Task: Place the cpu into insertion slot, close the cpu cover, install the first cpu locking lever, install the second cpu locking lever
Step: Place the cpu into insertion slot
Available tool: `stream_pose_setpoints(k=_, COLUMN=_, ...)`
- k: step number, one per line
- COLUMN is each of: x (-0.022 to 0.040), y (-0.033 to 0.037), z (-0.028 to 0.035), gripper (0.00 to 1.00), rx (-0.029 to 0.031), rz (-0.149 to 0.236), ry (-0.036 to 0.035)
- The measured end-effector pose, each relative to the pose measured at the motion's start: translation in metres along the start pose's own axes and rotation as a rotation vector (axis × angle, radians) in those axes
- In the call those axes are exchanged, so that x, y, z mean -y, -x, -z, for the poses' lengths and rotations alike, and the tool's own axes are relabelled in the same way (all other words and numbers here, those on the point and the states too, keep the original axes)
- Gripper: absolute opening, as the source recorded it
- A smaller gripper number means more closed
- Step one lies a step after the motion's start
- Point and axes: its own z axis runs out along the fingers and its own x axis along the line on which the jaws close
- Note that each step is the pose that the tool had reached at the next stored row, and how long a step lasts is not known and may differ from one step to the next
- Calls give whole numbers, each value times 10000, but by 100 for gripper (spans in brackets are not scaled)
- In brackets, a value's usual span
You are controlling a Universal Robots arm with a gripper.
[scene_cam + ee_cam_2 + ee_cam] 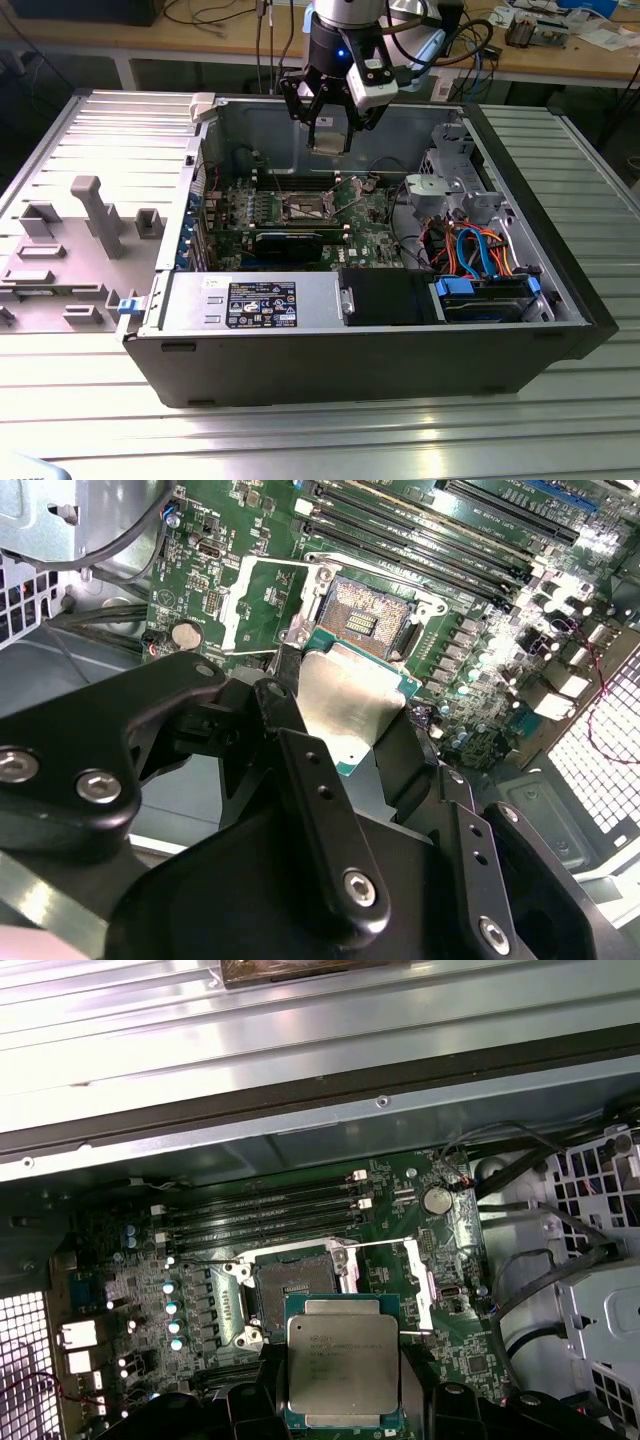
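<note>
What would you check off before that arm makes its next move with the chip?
1. The cpu is clamped in the gripper: ok.
2. The slot is empty: ok.
3. The cover is swung clear of the slot: ok.
4. The cpu sits squarely over the slot: cannot tell.
5. The cables lie away from the slot: ok.

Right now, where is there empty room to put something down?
The ribbed metal table is bare on the near side of the computer case and on the exterior view's right of it. Inside it is crowded: small parts ring the socket, cables lie beside, and the gripper holds the chip overhead.
</note>
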Motion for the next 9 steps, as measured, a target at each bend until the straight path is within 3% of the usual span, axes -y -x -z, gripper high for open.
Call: stream_pose_setpoints(k=9, x=0, y=0, z=0, gripper=54, rx=3, rz=-63, ry=1)
